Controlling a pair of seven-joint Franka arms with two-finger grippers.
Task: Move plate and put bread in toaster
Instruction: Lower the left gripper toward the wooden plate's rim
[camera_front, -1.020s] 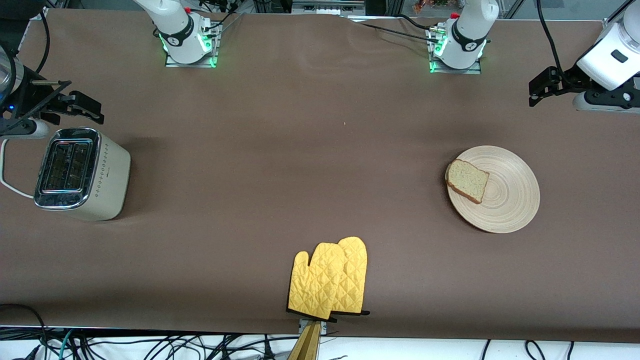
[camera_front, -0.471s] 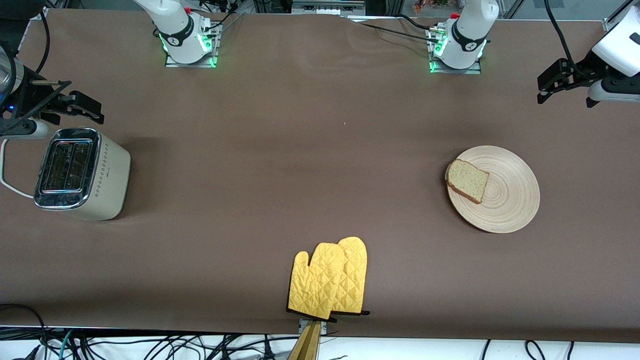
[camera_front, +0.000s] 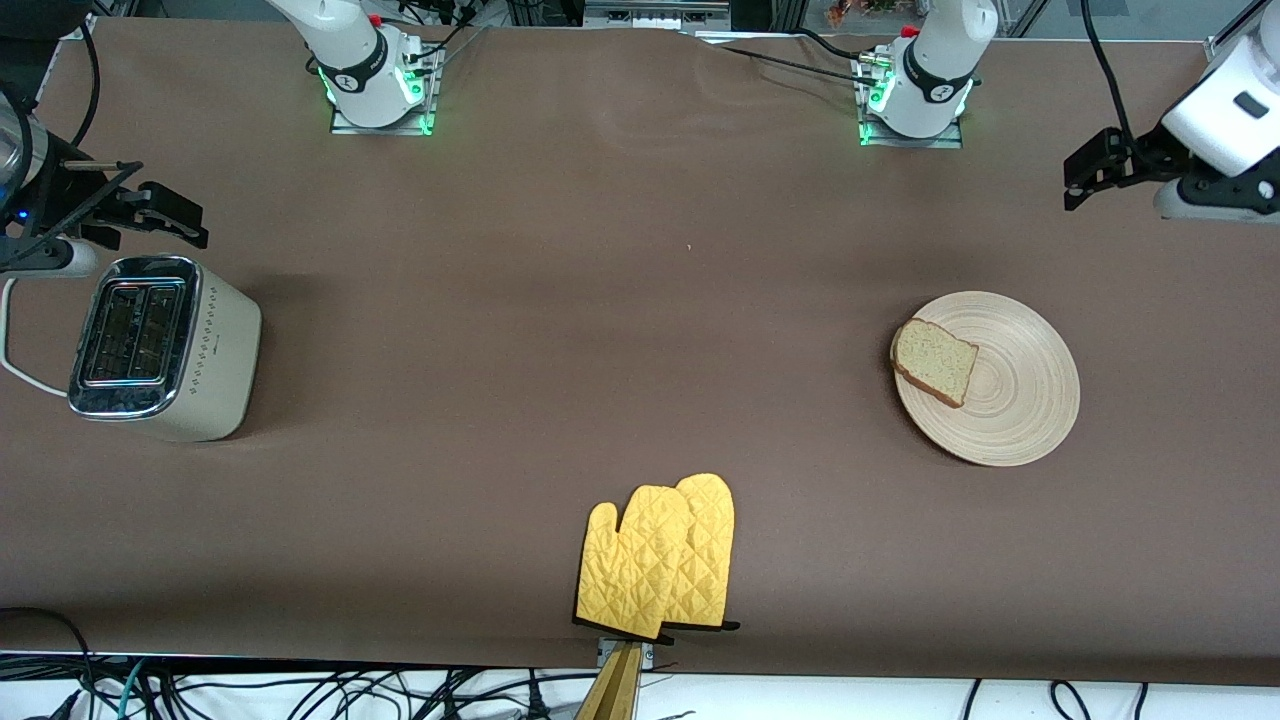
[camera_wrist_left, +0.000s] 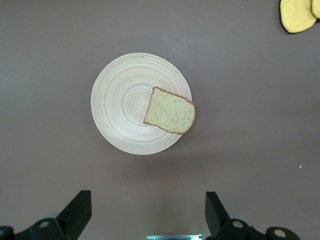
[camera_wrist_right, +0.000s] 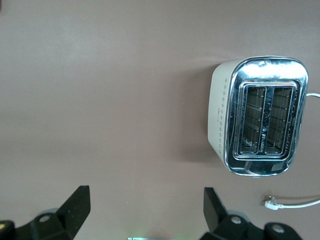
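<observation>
The round pale wooden plate (camera_front: 1015, 400) lies toward the left arm's end of the table. The slice of bread (camera_front: 935, 361) rests on the plate's rim, on the side toward the toaster. From the left wrist, plate (camera_wrist_left: 120, 107) and bread (camera_wrist_left: 170, 111) show whole. My left gripper (camera_front: 1088, 172) (camera_wrist_left: 148, 212) hangs open and empty over bare cloth, apart from the plate. The cream toaster (camera_front: 165, 345) (camera_wrist_right: 260, 122) stands at the right arm's end, both slots empty. My right gripper (camera_front: 165, 213) (camera_wrist_right: 145, 210) waits open over the cloth beside it.
A pair of yellow oven mitts (camera_front: 660, 558) (camera_wrist_left: 299, 14) lies near the table's front edge in the middle. The toaster's white cord (camera_front: 15, 345) loops round beside it, its plug (camera_wrist_right: 272, 201) lying on the cloth. The two arm bases (camera_front: 375, 85) stand along the back edge.
My left gripper swung a little toward the table's end and came back to nearly the same spot. The right arm, plate, bread and toaster have not moved.
</observation>
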